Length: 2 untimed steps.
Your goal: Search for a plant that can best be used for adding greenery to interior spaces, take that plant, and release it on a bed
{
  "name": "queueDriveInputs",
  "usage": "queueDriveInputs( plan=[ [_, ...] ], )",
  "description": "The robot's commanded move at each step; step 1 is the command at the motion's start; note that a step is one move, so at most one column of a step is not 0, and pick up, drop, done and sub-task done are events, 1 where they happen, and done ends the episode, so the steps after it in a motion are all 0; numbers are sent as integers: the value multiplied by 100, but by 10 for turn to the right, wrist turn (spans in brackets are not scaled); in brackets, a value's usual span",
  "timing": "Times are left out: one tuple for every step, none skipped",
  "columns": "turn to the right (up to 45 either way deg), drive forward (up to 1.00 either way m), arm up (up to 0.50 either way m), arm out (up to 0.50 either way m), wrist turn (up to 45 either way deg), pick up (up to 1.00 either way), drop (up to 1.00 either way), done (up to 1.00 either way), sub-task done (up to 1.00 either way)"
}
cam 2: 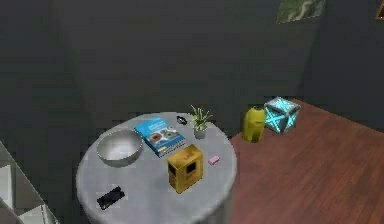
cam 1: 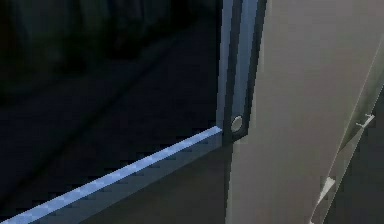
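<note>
Round grey desk (cam 2: pixel 146 182), lower centre, carries: bowl (cam 2: pixel 120 148) at left, blue book (cam 2: pixel 158 137) middle, potted plant (cam 2: pixel 201 122) upper right, yellow box (cam 2: pixel 185 170) front, dark flat object (cam 2: pixel 110 199) lower left.

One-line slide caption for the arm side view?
Round table holding a small potted plant, bowl, blue book and yellow box.

- A dark glass pane (cam 1: pixel 100 90) takes up the forward view's left, in a blue-grey metal frame (cam 1: pixel 130 170) with a small round knob (cam 1: pixel 236 124) at its lower corner.
- A pale grey plain wall (cam 1: pixel 300 100) stands right of the frame, with a white angled fitting (cam 1: pixel 345 160) at the right edge.
- In the arm side view, a round grey table (cam 2: pixel 145 192) stands before dark grey walls (cam 2: pixel 120 50).
- A reddish-brown wooden floor (cam 2: pixel 320 160) lies right of the table.
- A small greenish wall picture (cam 2: pixel 300 8) hangs at the top right.
- White shelving (cam 2: pixel 20 195) sits in the bottom left corner.
</note>
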Motion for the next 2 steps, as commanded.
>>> queueDriveInputs(
  plan=[
    [0,0,38,0,0,0,0,0,0],
    [0,0,0,46,0,0,0,0,0]
  ],
)
